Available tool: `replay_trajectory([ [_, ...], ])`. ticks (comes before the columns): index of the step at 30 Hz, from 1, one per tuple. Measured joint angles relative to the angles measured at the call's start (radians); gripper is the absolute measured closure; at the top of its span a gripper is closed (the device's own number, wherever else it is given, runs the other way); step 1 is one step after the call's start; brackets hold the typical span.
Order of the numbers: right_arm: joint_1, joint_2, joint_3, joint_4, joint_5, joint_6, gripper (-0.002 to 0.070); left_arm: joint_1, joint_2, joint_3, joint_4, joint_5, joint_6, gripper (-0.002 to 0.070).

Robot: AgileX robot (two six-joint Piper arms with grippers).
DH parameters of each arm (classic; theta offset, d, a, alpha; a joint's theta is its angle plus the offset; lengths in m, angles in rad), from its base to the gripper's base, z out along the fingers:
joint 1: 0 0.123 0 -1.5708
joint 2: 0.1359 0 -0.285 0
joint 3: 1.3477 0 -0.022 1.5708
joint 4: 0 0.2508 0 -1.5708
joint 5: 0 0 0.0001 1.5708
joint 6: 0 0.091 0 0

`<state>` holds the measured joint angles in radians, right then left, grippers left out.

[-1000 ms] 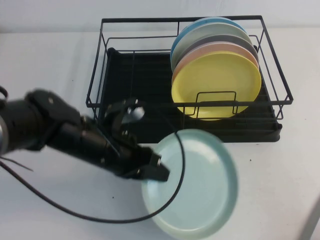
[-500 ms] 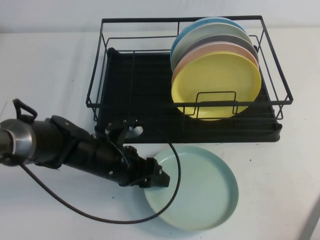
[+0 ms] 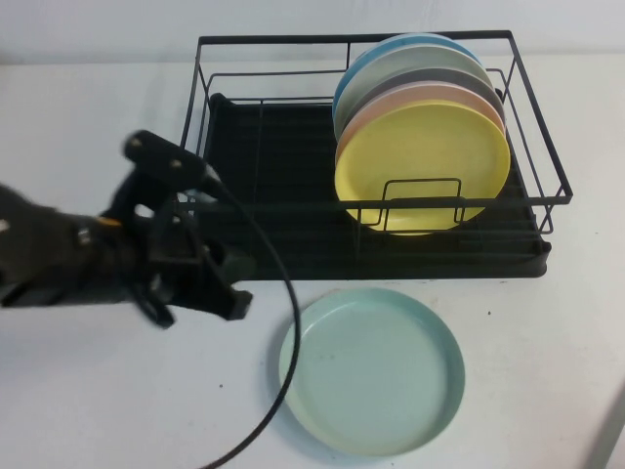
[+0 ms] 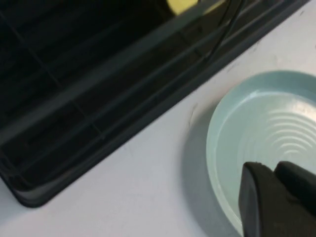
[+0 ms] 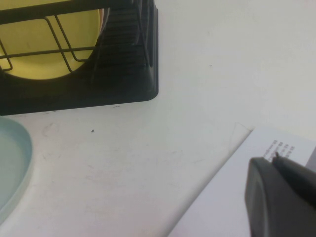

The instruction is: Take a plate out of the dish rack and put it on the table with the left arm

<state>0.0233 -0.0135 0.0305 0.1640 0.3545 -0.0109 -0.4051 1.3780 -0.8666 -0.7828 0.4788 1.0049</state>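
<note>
The pale mint-green plate (image 3: 371,369) lies flat on the white table (image 3: 88,401), just in front of the black wire dish rack (image 3: 264,147). My left gripper (image 3: 234,305) is off the plate, over bare table to its left near the rack's front edge. In the left wrist view its fingers (image 4: 261,197) are together with nothing between them, over the near rim of the plate (image 4: 266,123). My right gripper (image 5: 274,160) is out of the high view. It is shut and empty over a white sheet at the table's right.
Several plates stand upright in the rack's right half, the yellow plate (image 3: 422,161) in front, then pink, grey, white and a blue one (image 3: 356,73). The left arm's black cable (image 3: 283,332) loops beside the plate's left rim. A printed paper sheet (image 5: 237,197) lies under the right gripper.
The plate went from tilted in the left gripper to flat on the table. The left gripper has let go and drawn back to the left and up, away from the rim.
</note>
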Motion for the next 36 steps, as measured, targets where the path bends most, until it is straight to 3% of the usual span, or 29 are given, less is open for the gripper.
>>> replay_trajectory([
  [11, 0.0, 0.0, 0.0, 0.0, 0.0, 0.0, 0.0694, 0.0, -0.55, 0.203, 0.093, -0.048, -0.038, 0.0675],
  [18, 0.0, 0.0, 0.0, 0.0, 0.0, 0.0, 0.0694, 0.0, -0.745, 0.205, 0.456, 0.036, -0.472, 0.0675],
  [22, 0.0, 0.0, 0.0, 0.002, 0.0, 0.0, 0.0694, 0.0, -0.81, 0.255, 0.593, 0.042, -0.618, 0.0675],
  [29, 0.0, 0.0, 0.0, 0.019, 0.0, 0.0, 0.0694, 0.021, -0.973, 0.482, 0.753, -0.232, -0.81, 0.0675],
  [36, 0.0, 0.0, 0.0, 0.021, 0.0, 0.0, 0.0694, 0.178, -1.109, 0.784, 0.768, -0.536, -0.951, 0.0675],
])
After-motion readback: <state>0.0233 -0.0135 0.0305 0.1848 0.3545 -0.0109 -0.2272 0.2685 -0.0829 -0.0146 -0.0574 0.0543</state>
